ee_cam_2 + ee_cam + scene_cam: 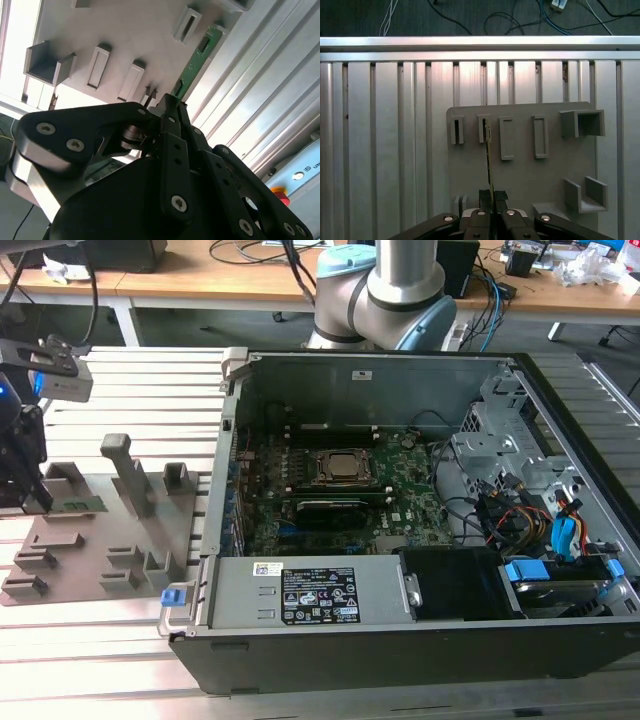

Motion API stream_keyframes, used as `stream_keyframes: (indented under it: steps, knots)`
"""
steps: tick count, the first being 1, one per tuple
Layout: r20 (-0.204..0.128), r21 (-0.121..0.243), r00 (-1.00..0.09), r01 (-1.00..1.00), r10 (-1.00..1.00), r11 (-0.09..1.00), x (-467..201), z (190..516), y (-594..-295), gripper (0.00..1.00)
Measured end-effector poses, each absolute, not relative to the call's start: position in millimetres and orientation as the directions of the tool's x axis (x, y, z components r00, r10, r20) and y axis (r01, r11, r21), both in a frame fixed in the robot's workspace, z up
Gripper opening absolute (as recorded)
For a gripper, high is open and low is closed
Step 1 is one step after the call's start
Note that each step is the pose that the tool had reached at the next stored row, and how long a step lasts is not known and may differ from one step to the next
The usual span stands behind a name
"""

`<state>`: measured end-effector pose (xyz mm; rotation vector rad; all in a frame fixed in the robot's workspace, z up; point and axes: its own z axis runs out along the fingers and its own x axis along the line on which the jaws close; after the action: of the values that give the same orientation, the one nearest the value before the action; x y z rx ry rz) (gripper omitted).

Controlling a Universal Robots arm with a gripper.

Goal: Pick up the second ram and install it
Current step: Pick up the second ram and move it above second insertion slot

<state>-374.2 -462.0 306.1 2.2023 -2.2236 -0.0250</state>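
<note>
Exterior view, left to right: the second ram (78, 506) sits on the grey holder tray (90, 540) at the desk (140, 390) edge on the exterior view's left. In both wrist views the claw (492, 196) is pinched narrow on the strip's near end, gripping the broad faces, which holds it on edge and in line with the tray slots. Its far end is at a slot block (483, 130), and you can't tell if it's lifted clear. The neighbouring slots (506, 137) look empty. Further right, the open PC case (300, 650) holds the motherboard (410, 485) and CPU socket (340, 468). This ram is not in there yet.
</note>
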Motion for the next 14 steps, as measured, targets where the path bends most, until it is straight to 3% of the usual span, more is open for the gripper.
stream_keyframes:
  steps: [14]
  knots:
    - [-0.003, 0.020, -0.010, -1.000, -1.000, 0.010, -374, 332, -462, 0.14]
